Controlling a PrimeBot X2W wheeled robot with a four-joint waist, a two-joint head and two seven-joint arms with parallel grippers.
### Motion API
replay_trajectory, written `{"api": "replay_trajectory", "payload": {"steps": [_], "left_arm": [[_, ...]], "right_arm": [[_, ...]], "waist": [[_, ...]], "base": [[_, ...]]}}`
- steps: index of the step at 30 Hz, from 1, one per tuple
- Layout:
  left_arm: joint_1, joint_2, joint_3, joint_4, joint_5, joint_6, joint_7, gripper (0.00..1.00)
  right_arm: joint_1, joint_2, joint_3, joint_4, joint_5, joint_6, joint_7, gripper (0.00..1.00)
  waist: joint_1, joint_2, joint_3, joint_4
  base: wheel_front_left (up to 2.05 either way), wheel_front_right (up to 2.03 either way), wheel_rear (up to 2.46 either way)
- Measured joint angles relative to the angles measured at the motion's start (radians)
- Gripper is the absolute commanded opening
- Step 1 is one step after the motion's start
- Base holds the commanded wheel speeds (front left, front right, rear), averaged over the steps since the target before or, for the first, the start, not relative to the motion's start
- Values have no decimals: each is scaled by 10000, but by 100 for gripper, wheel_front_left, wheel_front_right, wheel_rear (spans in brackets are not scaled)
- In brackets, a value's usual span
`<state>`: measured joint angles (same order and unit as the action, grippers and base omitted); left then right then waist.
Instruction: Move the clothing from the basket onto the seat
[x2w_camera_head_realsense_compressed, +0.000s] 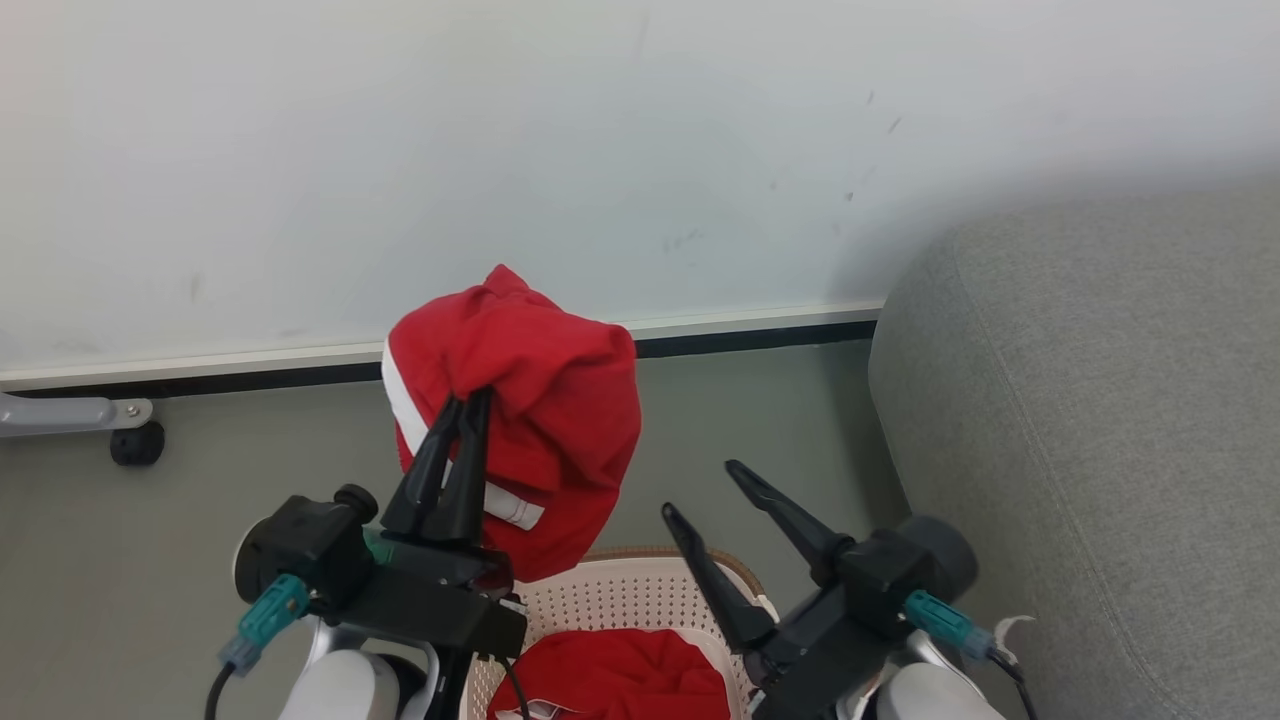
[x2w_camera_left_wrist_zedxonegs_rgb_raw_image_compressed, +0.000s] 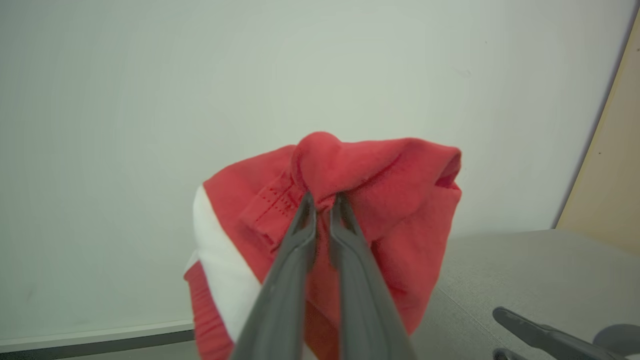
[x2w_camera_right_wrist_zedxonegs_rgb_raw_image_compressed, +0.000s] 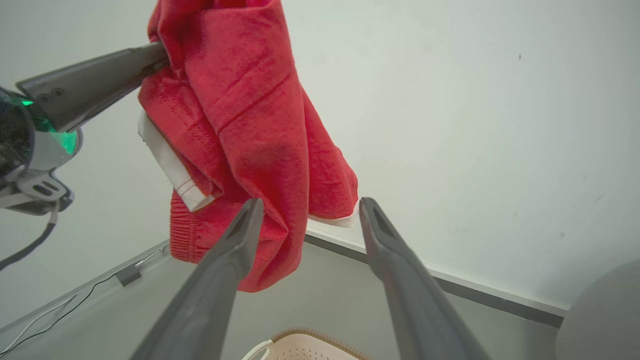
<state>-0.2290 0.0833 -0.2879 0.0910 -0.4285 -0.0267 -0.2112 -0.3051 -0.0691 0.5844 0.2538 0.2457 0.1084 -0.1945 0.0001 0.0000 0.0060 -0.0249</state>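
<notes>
A red garment (x2w_camera_head_realsense_compressed: 540, 420) with a white stripe hangs in the air above the basket (x2w_camera_head_realsense_compressed: 610, 590), pinched at its top fold by my left gripper (x2w_camera_head_realsense_compressed: 468, 400), which is shut on it. The left wrist view shows that gripper (x2w_camera_left_wrist_zedxonegs_rgb_raw_image_compressed: 324, 199) biting into the bunched red cloth (x2w_camera_left_wrist_zedxonegs_rgb_raw_image_compressed: 380, 195). More red clothing (x2w_camera_head_realsense_compressed: 620, 675) lies inside the cream basket. My right gripper (x2w_camera_head_realsense_compressed: 700, 490) stands open over the basket's right rim, holding nothing; in its own view the right gripper (x2w_camera_right_wrist_zedxonegs_rgb_raw_image_compressed: 310, 205) frames the hanging garment (x2w_camera_right_wrist_zedxonegs_rgb_raw_image_compressed: 250, 125). The grey seat (x2w_camera_head_realsense_compressed: 1100, 420) rises at the right.
A white wall with a dark skirting strip (x2w_camera_head_realsense_compressed: 750, 338) stands behind the basket. A grey metal leg with a black caster (x2w_camera_head_realsense_compressed: 135, 443) sits on the floor at the far left. Grey-green floor lies between basket and wall.
</notes>
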Motion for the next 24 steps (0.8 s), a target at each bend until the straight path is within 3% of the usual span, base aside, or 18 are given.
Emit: {"api": "replay_trajectory", "payload": {"steps": [10, 20, 21, 22, 23, 24], "left_arm": [[70, -82, -399, -336, 21, -8, 249, 0], [78, -146, -757, -516, 19, -10, 435, 0], [78, -148, -763, -525, 19, -8, 441, 0], [78, -148, -767, -531, 19, -8, 464, 0], [78, -148, -773, -535, 19, -8, 483, 0], [78, -150, -780, -546, 19, -8, 487, 0]], "right_arm": [[-1254, 46, 1101, 360, 134, 77, 98, 100], [-2616, 31, 2683, 637, 1444, -17, 69, 100], [-2718, 31, 2780, 708, 1524, -54, 67, 69], [-2817, 29, 2871, 765, 1616, -130, 56, 28], [-2894, 27, 2945, 809, 1728, -153, 25, 28], [-2970, 25, 3026, 857, 1860, -221, -6, 0]], "waist": [[0, 0, 37, 90], [0, 0, 102, 268], [0, 0, 108, 285], [0, 0, 116, 302], [0, 0, 121, 316], [0, 0, 128, 329]], "base": [[0, 0, 0], [0, 0, 0], [0, 0, 0], [0, 0, 0], [0, 0, 0], [0, 0, 0]]}}
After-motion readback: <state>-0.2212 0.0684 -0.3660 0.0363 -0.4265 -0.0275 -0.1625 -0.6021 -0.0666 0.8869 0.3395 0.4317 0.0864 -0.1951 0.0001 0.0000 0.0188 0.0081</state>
